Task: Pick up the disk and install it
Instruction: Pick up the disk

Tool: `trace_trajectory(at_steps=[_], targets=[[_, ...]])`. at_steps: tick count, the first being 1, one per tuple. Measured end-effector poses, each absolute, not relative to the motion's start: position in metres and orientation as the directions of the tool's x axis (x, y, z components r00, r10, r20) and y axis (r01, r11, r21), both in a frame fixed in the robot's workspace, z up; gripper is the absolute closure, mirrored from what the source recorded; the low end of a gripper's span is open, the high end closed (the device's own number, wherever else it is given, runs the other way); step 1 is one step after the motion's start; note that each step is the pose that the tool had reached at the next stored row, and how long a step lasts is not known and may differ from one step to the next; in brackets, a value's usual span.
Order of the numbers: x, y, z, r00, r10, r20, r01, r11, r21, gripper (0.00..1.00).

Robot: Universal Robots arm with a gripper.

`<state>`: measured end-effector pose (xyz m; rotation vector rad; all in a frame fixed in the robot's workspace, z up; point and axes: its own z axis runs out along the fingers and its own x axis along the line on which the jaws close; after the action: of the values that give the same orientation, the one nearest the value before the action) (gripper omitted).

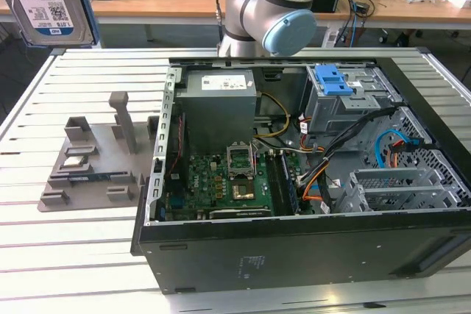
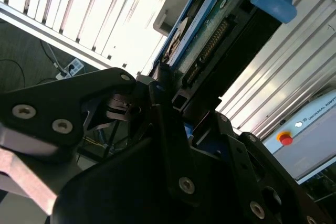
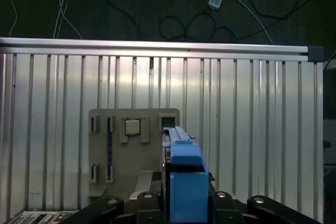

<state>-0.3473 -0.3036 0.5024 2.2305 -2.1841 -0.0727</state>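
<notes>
The disk [image 1: 44, 1], silver with a blue-and-white label and a blue carrier frame, hangs high in the air at the exterior view's far left, above the slatted table. In both wrist views my gripper [image 3: 186, 198] is shut on it. Black fingers [image 3: 144, 200] clamp either side of the blue carrier [image 3: 185, 174], seen edge-on. The second wrist view has the disk [image 2: 220, 24] sticking out from the gripper [image 2: 173, 98], its connector edge and circuit board facing the camera.
An empty grey fixture [image 1: 96, 159] stands on the slatted table [image 1: 88, 255], behind and to the left of the held disk in the first wrist view [image 3: 131, 150]. The open computer case [image 1: 309, 152] lies beside it, with a metal drive cage topped by a blue clip [image 1: 335, 79].
</notes>
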Motion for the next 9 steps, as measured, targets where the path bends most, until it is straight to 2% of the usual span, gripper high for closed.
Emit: trace_trajectory(at_steps=[9], targets=[[-0.336, -0.304, 0.502, 0.02, -1.0, -0.02, -0.999, -0.021, 0.046, 0.63]])
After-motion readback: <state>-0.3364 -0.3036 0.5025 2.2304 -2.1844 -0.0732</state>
